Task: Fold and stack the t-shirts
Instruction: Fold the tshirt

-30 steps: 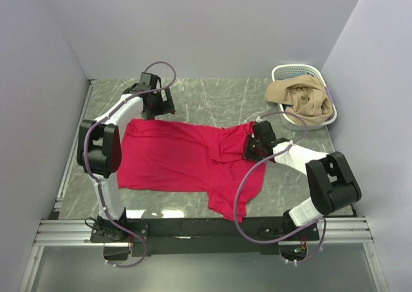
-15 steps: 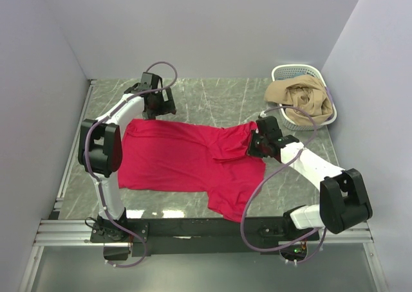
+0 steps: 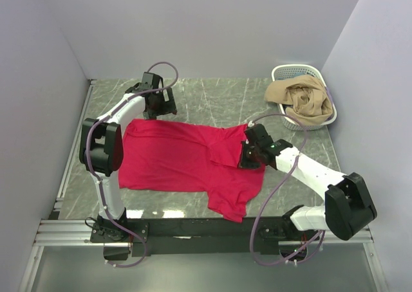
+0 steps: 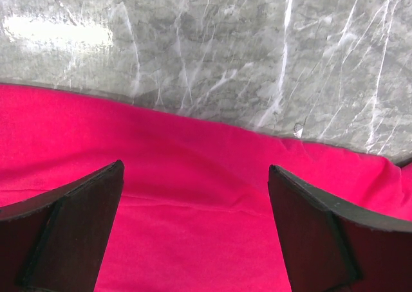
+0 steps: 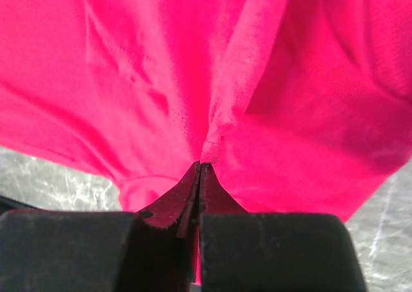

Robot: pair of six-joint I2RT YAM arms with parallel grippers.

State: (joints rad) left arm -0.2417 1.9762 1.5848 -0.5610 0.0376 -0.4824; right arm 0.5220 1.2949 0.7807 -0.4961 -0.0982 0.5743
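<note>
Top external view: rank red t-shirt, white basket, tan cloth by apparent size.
1. red t-shirt, clearly largest.
2-3. white basket and tan cloth: about alike; cloth hides much of the basket, so unranked.

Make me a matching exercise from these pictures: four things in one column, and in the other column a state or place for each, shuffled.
Column one:
1. left gripper
2. right gripper
3. basket
4. red shirt

Column two:
A. spread on the table
B. open, over the shirt's far edge
C. shut, pinching a fold of red cloth
D. at the far right, holding tan cloth

Pairs: 1-B, 2-C, 3-D, 4-A
</note>
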